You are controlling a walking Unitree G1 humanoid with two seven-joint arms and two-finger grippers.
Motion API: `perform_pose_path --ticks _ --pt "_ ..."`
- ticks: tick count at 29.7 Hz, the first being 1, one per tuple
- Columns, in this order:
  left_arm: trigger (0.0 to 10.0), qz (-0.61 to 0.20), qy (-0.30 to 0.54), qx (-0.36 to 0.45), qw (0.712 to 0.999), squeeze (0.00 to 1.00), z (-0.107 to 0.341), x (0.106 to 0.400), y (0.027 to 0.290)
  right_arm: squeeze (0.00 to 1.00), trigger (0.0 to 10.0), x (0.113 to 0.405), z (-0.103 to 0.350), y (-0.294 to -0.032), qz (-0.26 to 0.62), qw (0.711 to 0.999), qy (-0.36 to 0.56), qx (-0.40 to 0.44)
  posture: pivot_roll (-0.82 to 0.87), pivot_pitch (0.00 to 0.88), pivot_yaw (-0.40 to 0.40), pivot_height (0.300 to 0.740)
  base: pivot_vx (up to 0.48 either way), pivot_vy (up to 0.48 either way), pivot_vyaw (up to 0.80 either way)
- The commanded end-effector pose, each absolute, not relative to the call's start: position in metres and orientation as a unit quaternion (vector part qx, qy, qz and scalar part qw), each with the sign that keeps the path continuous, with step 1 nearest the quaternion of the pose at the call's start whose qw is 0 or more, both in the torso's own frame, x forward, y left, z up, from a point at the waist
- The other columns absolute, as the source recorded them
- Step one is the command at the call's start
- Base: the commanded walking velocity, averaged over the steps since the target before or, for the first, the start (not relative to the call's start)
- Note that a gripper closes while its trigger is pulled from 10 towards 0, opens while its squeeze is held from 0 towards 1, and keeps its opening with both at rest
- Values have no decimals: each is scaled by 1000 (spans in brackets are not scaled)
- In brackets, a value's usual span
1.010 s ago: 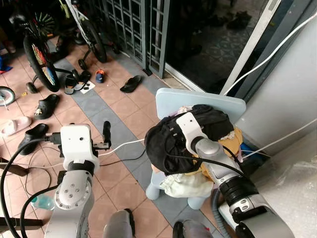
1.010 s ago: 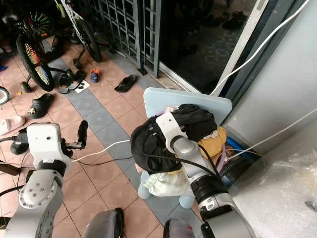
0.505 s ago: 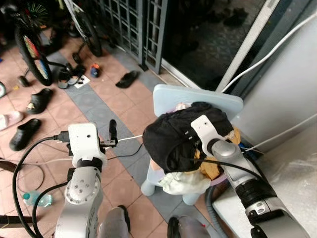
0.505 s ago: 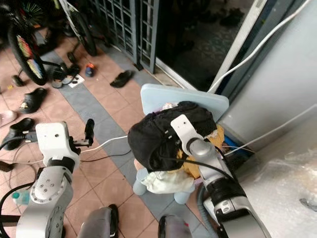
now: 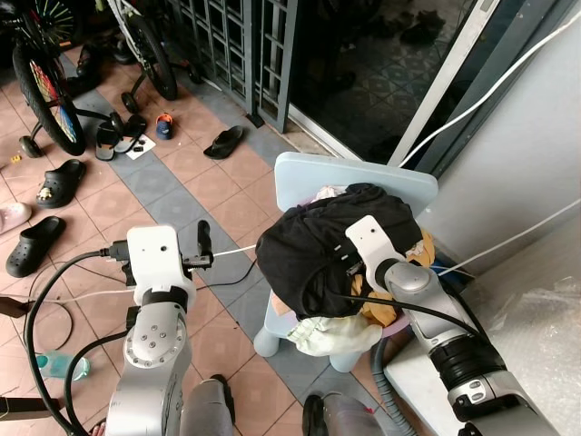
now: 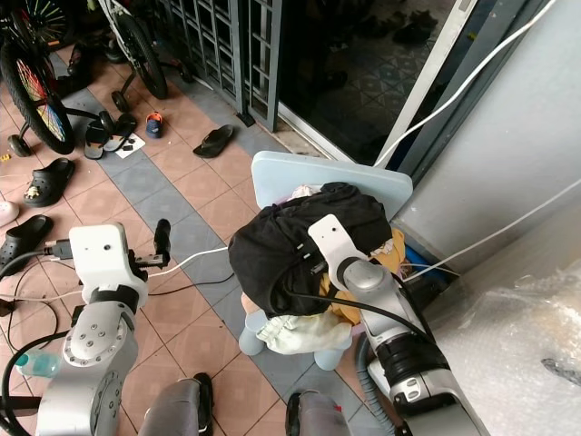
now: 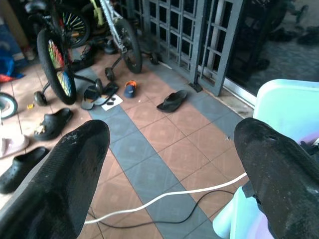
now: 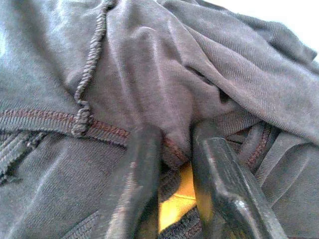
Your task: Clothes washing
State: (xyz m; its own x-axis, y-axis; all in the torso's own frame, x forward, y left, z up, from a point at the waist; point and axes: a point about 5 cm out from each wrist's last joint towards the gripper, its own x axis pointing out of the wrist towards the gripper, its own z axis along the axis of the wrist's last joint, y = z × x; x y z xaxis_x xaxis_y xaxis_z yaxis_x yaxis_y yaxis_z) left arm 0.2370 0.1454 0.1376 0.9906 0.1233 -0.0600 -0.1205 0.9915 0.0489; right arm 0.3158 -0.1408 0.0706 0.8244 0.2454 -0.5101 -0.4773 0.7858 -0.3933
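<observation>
Right wrist view showed my right gripper pinching a fold of the black garment, with a yellow item visible between the fingers. The garment lay heaped on top of the laundry pile on the light blue chair, over a pale cloth. My left gripper hung spread and empty above the tiled floor. I judged the garment soft, limp and light; it would drape and could drag neighbouring items. A thick seam or hem offered the surest hold.
</observation>
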Motion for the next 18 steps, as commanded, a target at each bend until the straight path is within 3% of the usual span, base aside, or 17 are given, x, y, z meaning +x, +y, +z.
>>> perform_pose_path --ticks 1,9,18 --pt "10000 43 32 29 998 0 140 239 145 0 0 318 79 -144 180 924 205 -269 40 139 -43 740 0 0 0" --pt "10000 47 32 49 997 0 135 244 155 0 0 315 96 -143 137 952 151 -228 20 86 -8 740 0 0 0" --pt "10000 13 24 42 999 0 134 261 143 0 0 316 137 -144 55 986 19 -156 -1 0 57 740 0 0 0"
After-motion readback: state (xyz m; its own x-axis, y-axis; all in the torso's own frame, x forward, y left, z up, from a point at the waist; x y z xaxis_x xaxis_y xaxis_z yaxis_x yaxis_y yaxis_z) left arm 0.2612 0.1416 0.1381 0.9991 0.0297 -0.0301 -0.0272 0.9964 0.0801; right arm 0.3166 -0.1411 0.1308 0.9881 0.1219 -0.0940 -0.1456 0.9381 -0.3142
